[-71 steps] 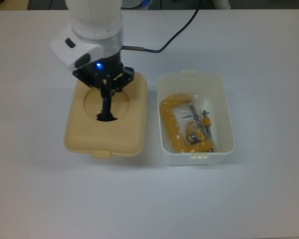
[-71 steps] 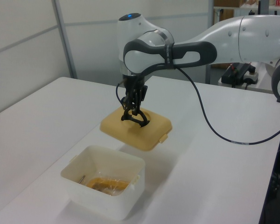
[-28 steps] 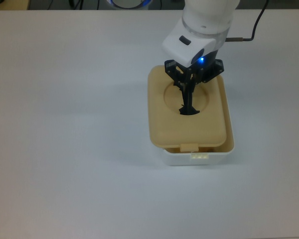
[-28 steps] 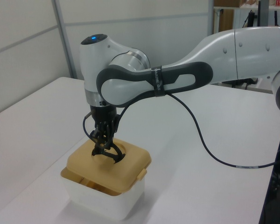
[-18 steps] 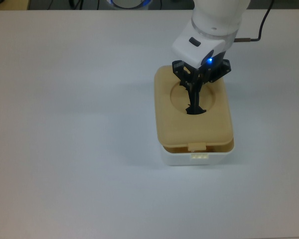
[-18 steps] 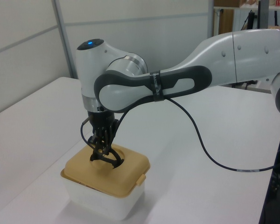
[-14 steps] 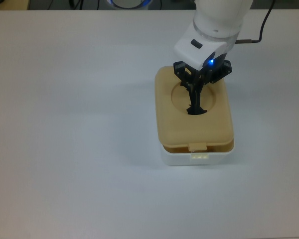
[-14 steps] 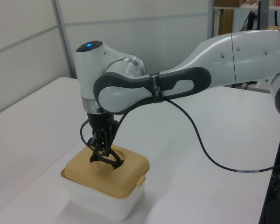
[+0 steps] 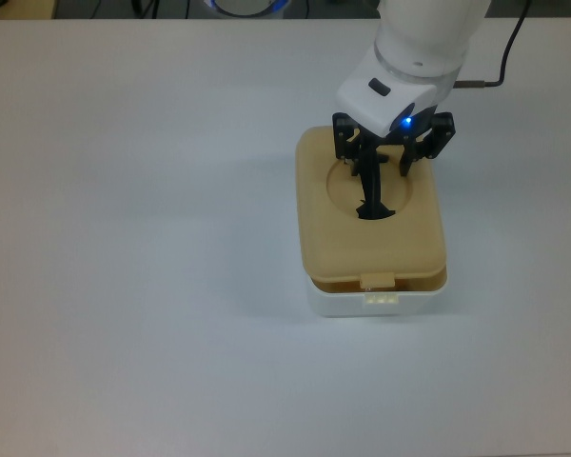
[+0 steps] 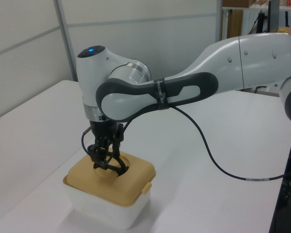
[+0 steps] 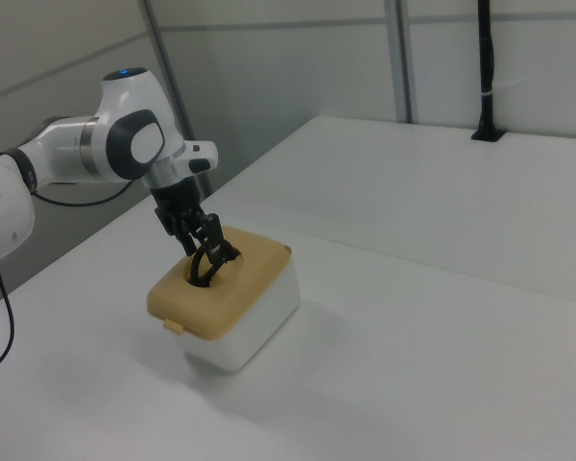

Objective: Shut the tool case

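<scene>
1. Tool case (image 9: pixel 376 300): the white box stands on the desk (image 9: pixel 152 286), toward the top view's right, with its tan lid (image 9: pixel 371 249) laid over the opening.
2. Fit: the lid covers the box, but in the top view a thin dark gap shows along the near edge and the white rim peeks out at the top view's right, so I judge it resting on the box and not fully seated.
3. Latches: the lid's tan tab (image 9: pixel 378 281) sits just above the box's white latch tab (image 9: pixel 381 298); they look lined up but not engaged.
4. Handle: the black handle (image 9: pixel 373 205) stands upright in the lid's round recess (image 9: pixel 347 186).
5. Gripper (image 9: pixel 388 143): its fingers are spread wide, 1 on each side of the handle, gripping nothing. It hangs just above the recess.
6. Risk, snagging: if the arm lifts or moves sideways while a finger is close to the handle, it could catch it and drag the loose lid off the box.
7. Risk, uneven push: pressing down from the recess alone, which lies toward the far end, could tip the near edge up and leave the latch unhooked.
8. Risk, sliding: a hard push could shift the light box across the smooth desk.
</scene>
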`<state>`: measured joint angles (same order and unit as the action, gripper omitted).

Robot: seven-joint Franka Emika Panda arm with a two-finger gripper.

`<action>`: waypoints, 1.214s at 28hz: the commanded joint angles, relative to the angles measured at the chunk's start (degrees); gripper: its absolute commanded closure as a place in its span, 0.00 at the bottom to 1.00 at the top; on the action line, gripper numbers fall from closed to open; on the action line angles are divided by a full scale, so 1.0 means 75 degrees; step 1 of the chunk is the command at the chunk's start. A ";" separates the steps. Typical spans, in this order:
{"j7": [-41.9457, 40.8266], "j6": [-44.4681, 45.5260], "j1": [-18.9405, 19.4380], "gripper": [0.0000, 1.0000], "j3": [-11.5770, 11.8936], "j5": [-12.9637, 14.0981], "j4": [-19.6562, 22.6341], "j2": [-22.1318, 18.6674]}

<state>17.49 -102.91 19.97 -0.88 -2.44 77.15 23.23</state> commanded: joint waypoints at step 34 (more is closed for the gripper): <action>-0.1053 0.2120 -0.1852 0.00 0.0199 -0.0143 0.0025 -0.1398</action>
<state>12.39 -87.94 9.75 0.55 -3.15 76.45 13.71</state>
